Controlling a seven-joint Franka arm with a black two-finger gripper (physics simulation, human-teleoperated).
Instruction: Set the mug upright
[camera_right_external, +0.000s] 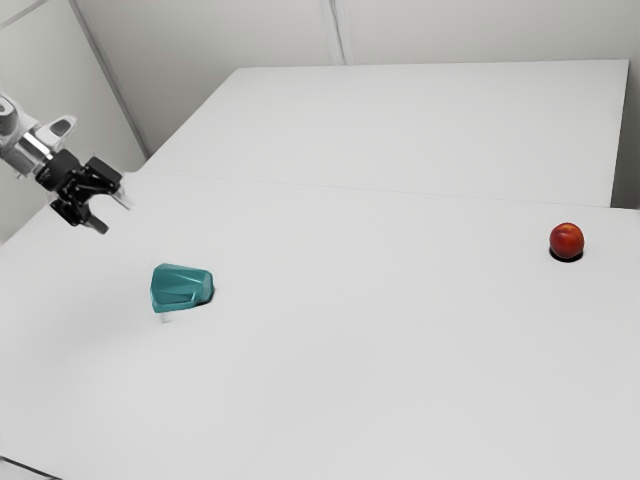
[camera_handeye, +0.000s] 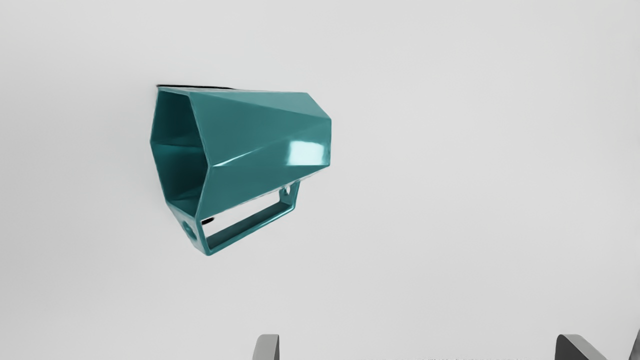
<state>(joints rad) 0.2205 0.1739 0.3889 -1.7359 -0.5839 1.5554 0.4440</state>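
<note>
Pale walls (camera_right_external: 230, 30) rise behind a white table (camera_right_external: 400, 350). On it, toward the exterior view's left, the teal faceted mug (camera_handeye: 260, 140) lies on its side, its hollow mouth (camera_handeye: 179, 150) and slotted handle (camera_handeye: 255, 229) visible from the wrist. Near it, raised above the tabletop, the black gripper (camera_right_external: 115, 217) has its fingers spread wide, holding nothing. Well apart, toward the exterior view's right, sits a round red-orange fruit (camera_right_external: 567, 240).

Picture edges crop the arm (camera_right_external: 28, 150) and fingers (camera_handeye: 268, 348)
</note>
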